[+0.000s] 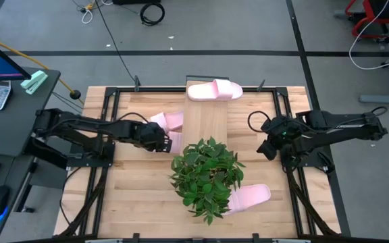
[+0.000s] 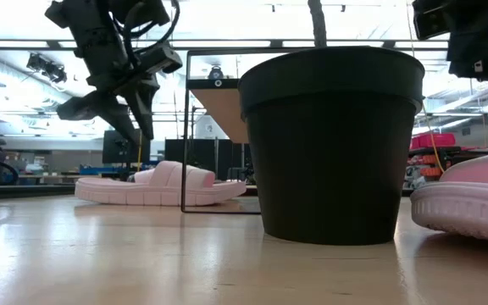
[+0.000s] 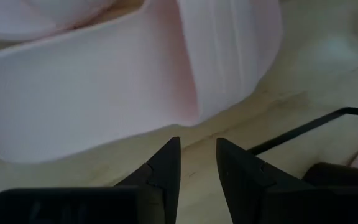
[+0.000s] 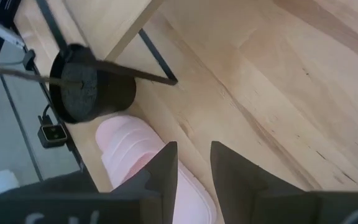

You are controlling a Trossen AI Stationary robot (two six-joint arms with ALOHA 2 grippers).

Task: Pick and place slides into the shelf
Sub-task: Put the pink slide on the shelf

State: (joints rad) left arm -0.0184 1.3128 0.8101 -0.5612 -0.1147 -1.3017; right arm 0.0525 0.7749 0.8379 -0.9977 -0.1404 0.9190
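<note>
Nearest, beside the potted plant (image 1: pixel 206 177): one slide (image 1: pixel 250 196) lying free, room open around. Left of the plant, left gripper (image 1: pixel 159 140) hovering over a pair of slides (image 1: pixel 168 122), jaws narrow, holding nothing, probably lining up a grasp. Right gripper (image 1: pixel 267 147) waiting, narrow, empty. Farthest, one slide (image 1: pixel 214 90) already on the shelf (image 1: pixel 204 121).
</note>
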